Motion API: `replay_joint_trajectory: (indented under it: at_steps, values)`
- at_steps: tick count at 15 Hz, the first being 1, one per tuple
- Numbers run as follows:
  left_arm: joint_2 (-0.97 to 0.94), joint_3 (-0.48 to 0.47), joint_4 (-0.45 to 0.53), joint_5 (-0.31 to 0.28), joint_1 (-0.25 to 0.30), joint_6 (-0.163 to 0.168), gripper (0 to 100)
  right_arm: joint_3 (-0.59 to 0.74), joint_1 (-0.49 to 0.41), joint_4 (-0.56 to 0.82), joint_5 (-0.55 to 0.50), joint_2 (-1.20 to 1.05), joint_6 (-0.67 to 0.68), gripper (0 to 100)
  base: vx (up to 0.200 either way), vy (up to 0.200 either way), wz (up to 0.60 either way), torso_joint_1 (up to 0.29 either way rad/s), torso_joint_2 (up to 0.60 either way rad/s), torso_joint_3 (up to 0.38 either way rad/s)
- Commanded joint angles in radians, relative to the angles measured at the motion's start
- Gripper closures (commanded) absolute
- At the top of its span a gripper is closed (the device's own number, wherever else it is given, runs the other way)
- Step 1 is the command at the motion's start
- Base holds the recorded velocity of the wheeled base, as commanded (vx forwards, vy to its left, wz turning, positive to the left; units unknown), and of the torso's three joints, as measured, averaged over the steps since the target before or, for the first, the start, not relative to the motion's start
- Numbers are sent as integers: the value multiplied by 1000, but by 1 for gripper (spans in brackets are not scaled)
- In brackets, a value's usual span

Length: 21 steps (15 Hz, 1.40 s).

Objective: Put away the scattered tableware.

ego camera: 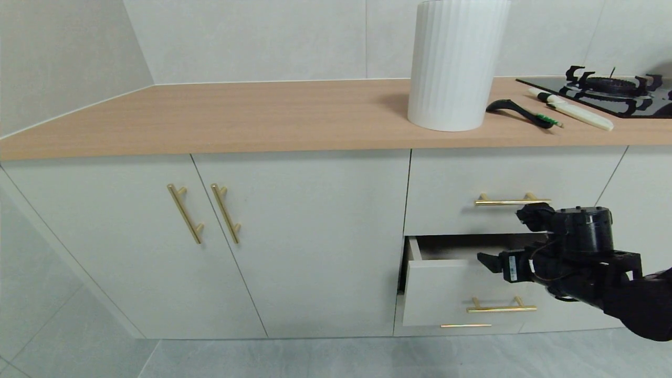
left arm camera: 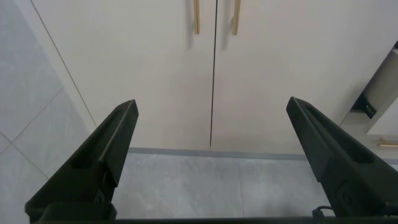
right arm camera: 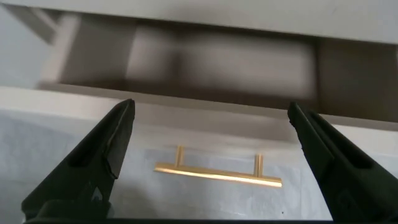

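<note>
1. Right hand [ego camera: 506, 236] sits closest to the head view, fingers spread apart and holding nothing. It hangs just in front of the middle drawer [ego camera: 446, 294], above the brass handle [ego camera: 501, 308].
2. That drawer stands partly pulled out, with a dark gap showing behind its front. Its inside is too shadowed to tell what it holds.
3. The scattered tableware lies well above, on the counter [ego camera: 236, 115]. A black utensil [ego camera: 517, 111] and a white utensil [ego camera: 575, 114] lie side by side between the white ribbed container [ego camera: 454, 63] and the stove [ego camera: 609, 92].
4. The step in hand looks to be readying the drawer. If the gap is too narrow for long utensils, the handle wants a square, level pull, with the fingers closed around the bar rather than beside it.
5. The rise to the counter should clear the upper drawer's handle [ego camera: 512, 200] and the counter's edge.
6. The right forearm runs in low from the right, wrist roughly level, fingers pointing at the drawer.
7. The left hand [left arm camera: 212, 104] is also spread apart and unladen, held low facing the cupboard doors [left arm camera: 155, 62], near the floor.
</note>
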Motion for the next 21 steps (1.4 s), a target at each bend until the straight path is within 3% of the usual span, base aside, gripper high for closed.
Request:
replay_joint_trajectory:
  at_steps: [1,13,21]
  values:
    - [1,0,-1,0,0,0,0,-36,-13,-4,-1,105,0,0,0,0,0,0,0,0]
    - [1,0,-1,0,0,0,0,-64,-28,-5,-20,102,3,0,0,0,0,0,0,0]
    - [1,0,-1,0,0,0,0,-65,-22,321,-9,-42,-2,0,0,0,0,0,0,0]
